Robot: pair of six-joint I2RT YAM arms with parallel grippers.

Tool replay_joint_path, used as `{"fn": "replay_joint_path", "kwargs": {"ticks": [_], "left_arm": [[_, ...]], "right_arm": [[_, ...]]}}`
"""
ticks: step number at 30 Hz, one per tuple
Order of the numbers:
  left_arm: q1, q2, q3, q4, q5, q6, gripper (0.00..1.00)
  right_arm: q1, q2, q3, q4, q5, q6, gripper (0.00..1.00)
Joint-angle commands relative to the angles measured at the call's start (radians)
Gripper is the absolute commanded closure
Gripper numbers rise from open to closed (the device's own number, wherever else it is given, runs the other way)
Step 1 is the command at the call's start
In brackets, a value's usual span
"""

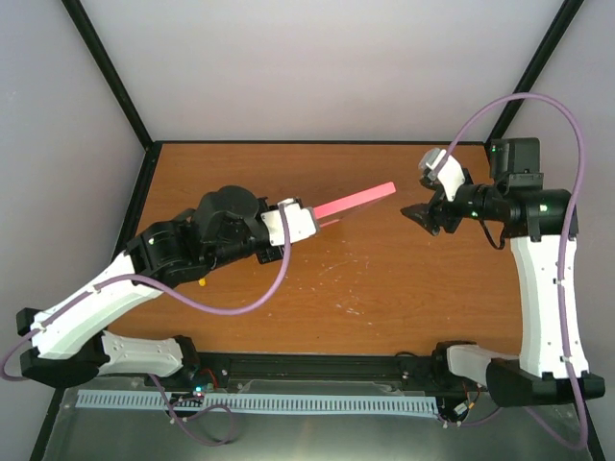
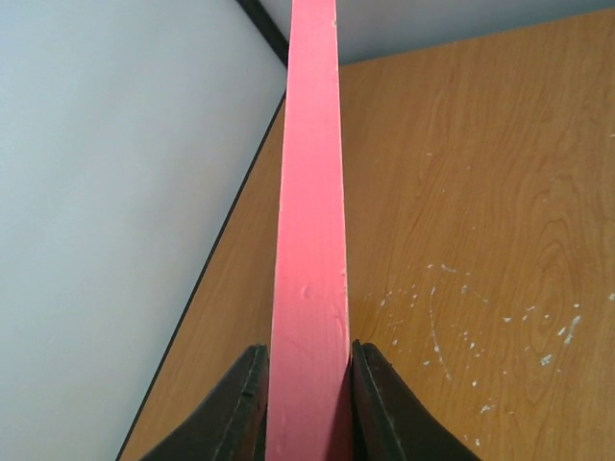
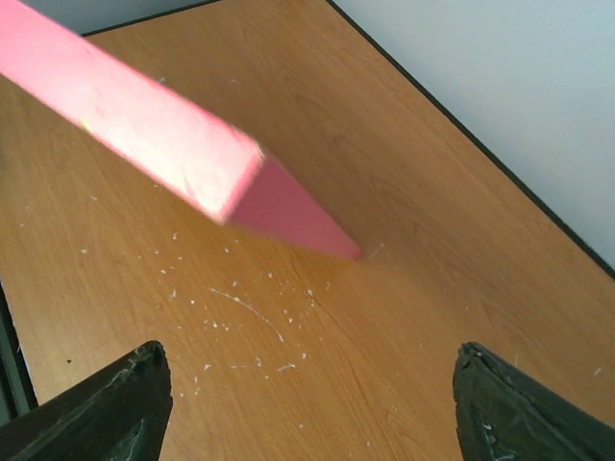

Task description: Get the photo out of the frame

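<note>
The left claw is clamped on the frame, its two dark fingers pressed flat against either side of the pink rim with no gap showing. The frame stands on edge over the middle of the counter, so the overhead camera sees only a thin bright pink bar running from the left claw toward the right rear corner. Whether its lower edge rests on the counter I cannot tell. From the right wrist, one corner of the frame shows, with a paler pink rim on top and a darker pink end face dropping toward the wood.

The photo cannot be made out, since only the frame's rim shows.

The right claw hangs near the frame's far end, apart from it, its jaws spread wide and holding nothing.

White flecks and scratches mark the wood in front of the right claw, and a purple cable loops under the left arm
</note>
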Motion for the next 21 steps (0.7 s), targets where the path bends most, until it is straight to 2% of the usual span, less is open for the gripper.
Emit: {"fn": "replay_joint_path", "kwargs": {"ticks": [1,7,13,18,21], "left_arm": [[0.056,-0.017,0.05,0.129,0.033,0.013,0.99],[0.08,-0.009,0.08,0.146,0.071,-0.006,0.99],[0.094,0.009,0.146,0.151,0.116,-0.036,0.99],[0.099,0.024,0.192,0.155,0.128,-0.035,0.99],[0.102,0.031,0.214,0.161,0.143,-0.036,0.99]], "right_arm": [[-0.123,0.054,-0.041,0.004,-0.174,-0.097,0.21],[-0.155,0.14,-0.12,0.022,-0.385,-0.229,0.19],[-0.148,0.277,-0.074,0.041,-0.615,-0.297,0.18],[-0.084,0.38,-0.02,-0.022,-0.658,-0.402,0.18],[-0.048,0.393,-0.024,0.016,-0.656,-0.385,0.21]]}}
